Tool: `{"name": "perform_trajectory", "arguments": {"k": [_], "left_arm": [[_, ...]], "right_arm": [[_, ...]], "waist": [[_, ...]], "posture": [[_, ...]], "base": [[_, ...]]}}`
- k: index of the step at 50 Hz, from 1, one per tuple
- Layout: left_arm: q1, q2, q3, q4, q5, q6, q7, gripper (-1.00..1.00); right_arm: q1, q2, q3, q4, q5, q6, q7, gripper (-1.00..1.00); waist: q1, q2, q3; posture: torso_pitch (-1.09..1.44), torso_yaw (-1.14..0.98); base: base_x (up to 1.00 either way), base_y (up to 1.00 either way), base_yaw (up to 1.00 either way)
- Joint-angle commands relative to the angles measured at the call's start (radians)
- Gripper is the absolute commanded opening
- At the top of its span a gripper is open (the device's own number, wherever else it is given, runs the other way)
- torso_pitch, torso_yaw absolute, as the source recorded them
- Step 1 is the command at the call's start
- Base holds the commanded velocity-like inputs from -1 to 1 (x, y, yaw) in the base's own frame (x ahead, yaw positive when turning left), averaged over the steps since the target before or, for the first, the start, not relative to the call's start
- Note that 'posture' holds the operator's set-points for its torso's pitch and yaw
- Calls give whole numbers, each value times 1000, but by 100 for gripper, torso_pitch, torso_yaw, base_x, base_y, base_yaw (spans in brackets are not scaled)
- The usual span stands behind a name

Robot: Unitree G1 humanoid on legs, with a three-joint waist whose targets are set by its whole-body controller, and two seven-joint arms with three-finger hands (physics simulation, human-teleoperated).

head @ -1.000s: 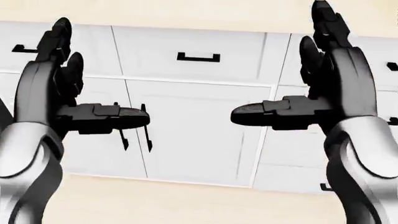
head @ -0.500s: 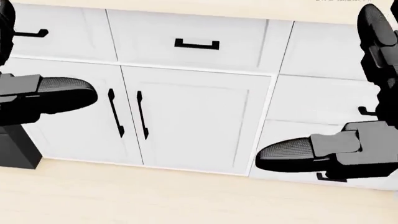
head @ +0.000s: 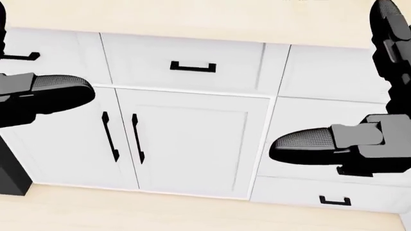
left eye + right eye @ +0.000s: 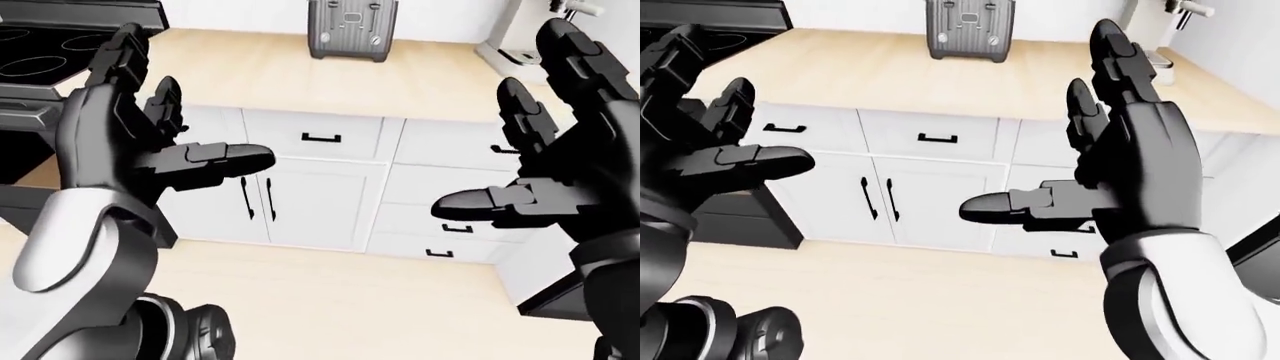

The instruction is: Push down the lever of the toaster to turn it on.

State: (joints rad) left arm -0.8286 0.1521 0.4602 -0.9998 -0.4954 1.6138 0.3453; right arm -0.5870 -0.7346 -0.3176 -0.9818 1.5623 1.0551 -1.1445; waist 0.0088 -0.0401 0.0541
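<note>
- Both hands are up and empty; the left hand (image 4: 150, 142) has its fingers splayed and thumb stuck out sideways, gripping nothing; the right hand (image 4: 1130, 172) is just the same, open-palmed, fingers pointing up
- There's the toaster (image 4: 352, 28), dark and slotted, standing at the top of the left-eye view on the pale wood countertop (image 4: 420, 82), well apart from either hand; its lever is too small to pick out from here
- Between the robot and the toaster sit white cabinets: a drawer (image 3: 186, 62) with a black handle, double doors (image 3: 186, 144) beneath it; a black stove (image 4: 40, 60) at the left edge, a pale appliance (image 4: 520, 45) at the top right
- By my read this is the approach step; nothing has touched the toaster yet, the lever is not yet pressed
- Next move calls for closing in on the counter, then bringing one hand over the toaster, finding the lever and pressing straight down
</note>
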Motion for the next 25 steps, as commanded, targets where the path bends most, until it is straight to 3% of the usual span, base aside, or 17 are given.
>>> {"name": "perform_trajectory", "arguments": {"k": [1,3,5,6,8,10,15,17,20,21,22,25], "left_arm": [[-14,8,-2,-3,7,-17,-2,100],[-10,7,-8,-2,8,-21,-4,100],[11,8,-17,3,8,-45,-7,100],[14,9,-18,4,7,-49,-7,100],[-1,7,-10,-1,2,-28,-2,100],[-8,6,-4,-5,1,-22,-2,100],[-14,9,2,-3,3,-20,-7,100],[-14,11,5,0,2,-23,-9,100],[-24,10,9,-1,0,-14,-7,100],[-23,10,9,-3,0,-14,-7,100],[-29,8,10,-6,0,-6,-7,100],[-17,9,5,-3,2,-20,-9,100]], "right_arm": [[-15,-10,-14,-1,-4,-16,1,100],[-13,-6,-10,1,-13,-16,7,100],[2,7,-13,0,-40,-11,31,100],[3,7,-15,-2,-36,-10,29,100],[-4,4,-16,0,-27,-10,22,100],[-6,1,-17,-2,-20,-11,17,100],[-12,-9,-15,-2,-2,-19,3,100],[-9,-4,-13,0,-17,-18,16,100],[-10,-8,-18,0,-9,-20,12,100],[-9,-9,-18,-1,-8,-20,12,100],[-8,-10,-19,-3,-4,-21,10,100],[-7,-12,-18,-4,-2,-23,8,100]], "waist": [[1,1,-6],[-4,27,-8],[-10,79,-26],[-2,54,-21],[-1,72,-12],[5,59,-23],[6,25,-6],[8,-1,-5],[10,-71,-18],[2,-35,-12],[11,-53,-14],[3,-36,-19]], "posture": [[0,0],[0,0],[0,0],[0,0],[0,0],[0,0],[0,0],[0,0],[0,0],[0,0],[0,0],[0,0]], "base": [[12,0,0],[12,0,0],[12,0,0],[12,0,0],[13,0,0],[13,0,0],[14,0,0],[14,0,0],[15,0,0],[14,0,0],[14,0,0],[14,0,0]]}}
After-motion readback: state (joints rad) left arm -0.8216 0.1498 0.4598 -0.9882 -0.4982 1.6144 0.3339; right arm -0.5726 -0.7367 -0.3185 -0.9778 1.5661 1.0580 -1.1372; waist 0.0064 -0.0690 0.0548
